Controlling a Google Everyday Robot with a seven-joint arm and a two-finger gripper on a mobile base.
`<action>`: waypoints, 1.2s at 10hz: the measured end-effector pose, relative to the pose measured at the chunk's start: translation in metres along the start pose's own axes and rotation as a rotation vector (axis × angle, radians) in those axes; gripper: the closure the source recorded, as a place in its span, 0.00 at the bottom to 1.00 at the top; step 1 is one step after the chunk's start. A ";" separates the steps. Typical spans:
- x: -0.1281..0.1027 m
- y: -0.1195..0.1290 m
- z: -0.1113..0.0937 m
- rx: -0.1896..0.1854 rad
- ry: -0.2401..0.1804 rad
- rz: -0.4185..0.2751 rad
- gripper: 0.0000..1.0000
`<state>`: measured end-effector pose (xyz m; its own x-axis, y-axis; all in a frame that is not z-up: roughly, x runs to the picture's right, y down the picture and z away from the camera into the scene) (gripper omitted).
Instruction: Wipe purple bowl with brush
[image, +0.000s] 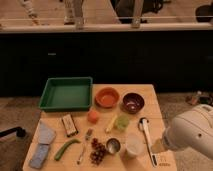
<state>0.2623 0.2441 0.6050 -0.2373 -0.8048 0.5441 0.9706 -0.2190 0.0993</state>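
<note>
The purple bowl stands at the back right of the wooden table, beside the orange bowl. The brush lies flat in front of it, its round greyish head toward the bowl and its white handle running to the table's front edge. My white arm comes in from the lower right. The gripper sits at the arm's left end, high above the table near the brush handle, open and holding nothing. It is well short of the bowl.
A green tray fills the back left. In the middle and at the front are an orange fruit, a green cup, a white cup, a metal cup, grapes, a fork and a blue cloth.
</note>
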 end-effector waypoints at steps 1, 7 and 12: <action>0.000 0.000 0.002 0.004 -0.004 -0.006 0.20; -0.003 0.013 0.019 0.011 -0.053 -0.002 0.20; -0.009 0.034 0.044 0.000 -0.114 0.018 0.20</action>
<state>0.2990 0.2681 0.6405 -0.2141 -0.7403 0.6372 0.9746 -0.2054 0.0889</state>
